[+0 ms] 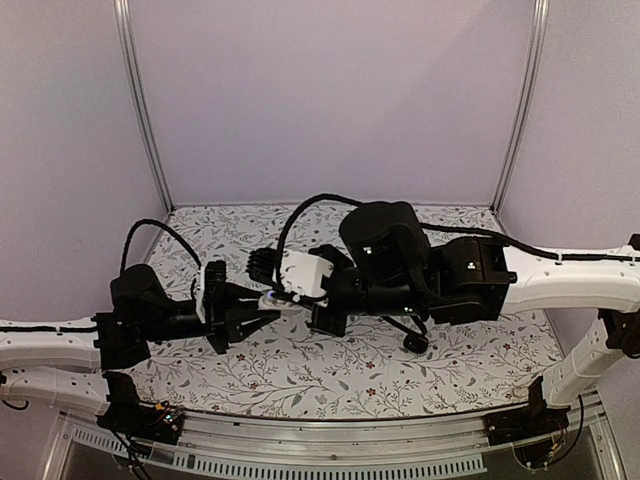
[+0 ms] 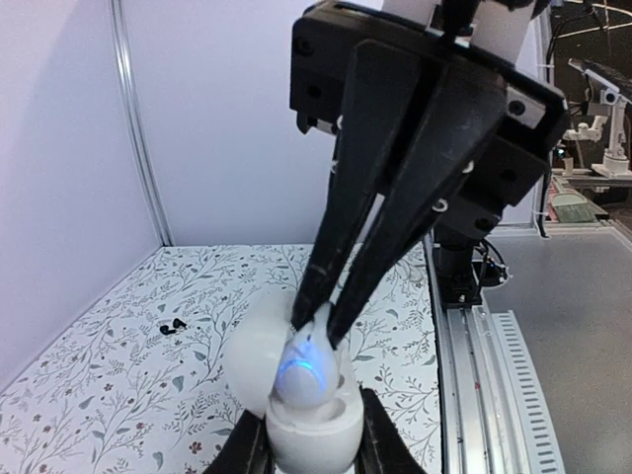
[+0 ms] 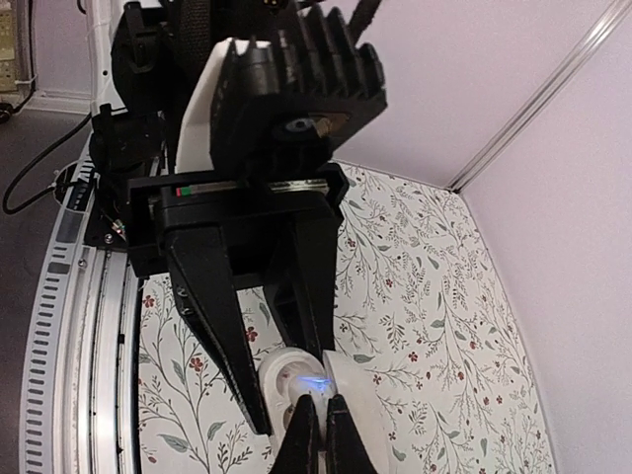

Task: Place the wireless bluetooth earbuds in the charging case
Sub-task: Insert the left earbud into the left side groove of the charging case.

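Observation:
My left gripper (image 2: 314,441) is shut on the base of a white charging case (image 2: 308,427), whose lid (image 2: 257,351) stands open to the left. From above, my right gripper (image 2: 317,322) is shut on a white earbud (image 2: 304,373) that glows blue and sits partly in a well of the case. In the right wrist view the earbud (image 3: 314,383) shows just above my right gripper (image 3: 318,417), between the case (image 3: 279,377) and its lid (image 3: 357,407). From the top, both grippers (image 1: 270,308) (image 1: 273,293) meet at table centre. Two tiny dark earbuds (image 2: 171,326) lie on the table far behind.
A small black round object (image 1: 416,343) lies on the flowered table (image 1: 330,370) under my right arm. White walls close the back and sides. A metal rail (image 2: 472,336) runs along the table's near edge.

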You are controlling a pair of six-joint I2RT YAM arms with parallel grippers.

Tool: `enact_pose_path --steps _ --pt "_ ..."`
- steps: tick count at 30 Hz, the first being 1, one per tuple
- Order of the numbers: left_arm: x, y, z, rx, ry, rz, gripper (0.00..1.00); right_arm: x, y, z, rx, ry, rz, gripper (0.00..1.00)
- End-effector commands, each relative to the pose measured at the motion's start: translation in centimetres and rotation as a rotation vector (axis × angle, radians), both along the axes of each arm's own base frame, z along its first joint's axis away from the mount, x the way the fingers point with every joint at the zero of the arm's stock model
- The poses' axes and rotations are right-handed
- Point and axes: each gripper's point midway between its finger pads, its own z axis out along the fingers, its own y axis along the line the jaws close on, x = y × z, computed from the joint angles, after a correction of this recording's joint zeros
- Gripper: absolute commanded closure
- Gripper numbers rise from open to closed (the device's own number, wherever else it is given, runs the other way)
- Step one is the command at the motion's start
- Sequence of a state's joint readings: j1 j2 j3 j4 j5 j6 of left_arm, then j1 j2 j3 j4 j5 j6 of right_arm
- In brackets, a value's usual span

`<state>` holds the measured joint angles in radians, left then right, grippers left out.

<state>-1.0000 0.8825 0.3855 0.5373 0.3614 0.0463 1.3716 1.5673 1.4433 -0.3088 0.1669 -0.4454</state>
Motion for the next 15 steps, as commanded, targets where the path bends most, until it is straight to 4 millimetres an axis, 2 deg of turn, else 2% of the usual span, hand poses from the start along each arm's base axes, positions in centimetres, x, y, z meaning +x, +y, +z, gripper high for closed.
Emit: enact_pose_path --steps 1,6,11,15 --pt "1.3 0.4 1.0 -0.031 -0.073 0.093 1.00 2.3 -1.4 4.5 0.158 0.026 -0.113 1.00" --pt "2.1 0.3 1.0 -0.031 -0.103 0.134 1.00 2.1 -2.4 8.3 0.290 0.023 -0.115 1.00" --pt "3.6 0.7 1.2 -0.037 -0.155 0.225 1.00 2.8 -3.3 9.6 0.368 0.100 -0.153 1.00" --pt "4.0 0.7 2.0 -0.052 -0.185 0.248 1.00 4.1 -4.9 10.3 0.456 0.284 -0.232 1.00"
